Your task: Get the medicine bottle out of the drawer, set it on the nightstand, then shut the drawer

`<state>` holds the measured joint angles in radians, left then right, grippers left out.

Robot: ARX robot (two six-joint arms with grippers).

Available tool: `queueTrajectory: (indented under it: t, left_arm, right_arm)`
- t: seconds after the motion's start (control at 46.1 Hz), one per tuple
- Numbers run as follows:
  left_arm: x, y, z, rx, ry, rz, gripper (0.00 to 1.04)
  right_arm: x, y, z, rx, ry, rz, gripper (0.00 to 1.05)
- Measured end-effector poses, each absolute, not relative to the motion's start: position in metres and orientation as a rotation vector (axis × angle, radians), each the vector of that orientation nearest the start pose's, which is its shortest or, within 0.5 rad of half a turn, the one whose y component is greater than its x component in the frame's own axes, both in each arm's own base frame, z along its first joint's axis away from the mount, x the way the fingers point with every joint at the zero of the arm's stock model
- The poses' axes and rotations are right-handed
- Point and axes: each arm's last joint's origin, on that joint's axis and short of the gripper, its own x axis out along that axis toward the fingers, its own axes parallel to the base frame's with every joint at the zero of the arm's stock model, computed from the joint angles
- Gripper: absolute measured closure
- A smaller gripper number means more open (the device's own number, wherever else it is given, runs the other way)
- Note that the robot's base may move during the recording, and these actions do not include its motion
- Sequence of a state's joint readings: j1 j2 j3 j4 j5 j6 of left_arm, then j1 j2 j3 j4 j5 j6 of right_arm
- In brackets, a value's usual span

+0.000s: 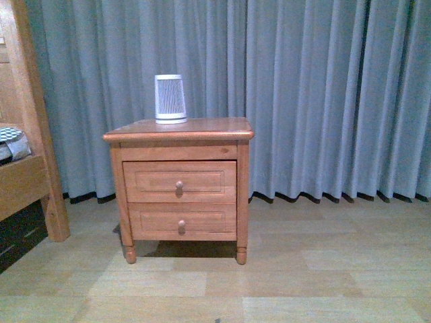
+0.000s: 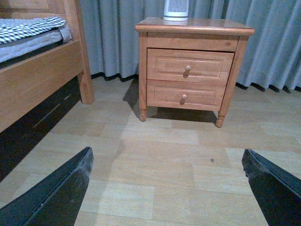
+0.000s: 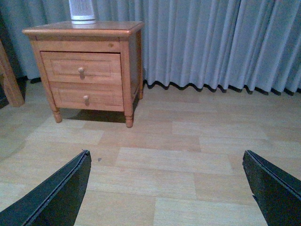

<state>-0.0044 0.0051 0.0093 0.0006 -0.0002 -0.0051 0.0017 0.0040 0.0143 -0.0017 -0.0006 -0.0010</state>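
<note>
Currently left gripper [image 2: 165, 157] and right gripper [image 3: 165, 157] gape wide, empty, far from nightstand [image 1: 215, 126], whose shut drawer [image 1: 202, 182] presumably hides the bottle

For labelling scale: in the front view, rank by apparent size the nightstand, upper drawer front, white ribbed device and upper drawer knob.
Largest to smallest:
nightstand
upper drawer front
white ribbed device
upper drawer knob

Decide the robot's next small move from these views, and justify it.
Probably advance the left gripper toward the knob of the upper drawer, which is shut. No medicine bottle shows, and this gripper and the right gripper are open, well short of the nightstand.
</note>
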Motion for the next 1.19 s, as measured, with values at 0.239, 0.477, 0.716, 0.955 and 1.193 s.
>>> queueTrajectory:
  t: [0.239, 0.477, 0.716, 0.955, 1.193]
  left_arm:
    - [0.0974, -0.0004, 0.1663, -0.005, -0.004, -0.004, 0.07]
    - [0.0974, -0.0004, 0.1663, -0.005, -0.005, -0.004, 0.07]
    - [0.0974, -0.0004, 0.1663, -0.005, -0.005, -0.004, 0.07]
    - [0.0974, -0.0004, 0.1663, -0.005, -0.005, -0.004, 0.07]
    - [0.0974, -0.0004, 0.1663, -0.005, -0.005, -0.004, 0.07]
  right_arm:
    - [0.0971, 0.0002, 0.1679, -0.001, -0.009, 0.002, 0.07]
    - [0.0971, 0.0002, 0.1679, -0.001, -0.009, 0.002, 0.07]
    - [0.0971, 0.0002, 0.1679, -0.001, -0.009, 0.002, 0.07]
    - [0.0971, 0.0002, 0.1679, -0.001, -0.009, 0.002, 0.07]
    - [0.0971, 0.0002, 0.1679, -0.001, -0.009, 0.002, 0.07]
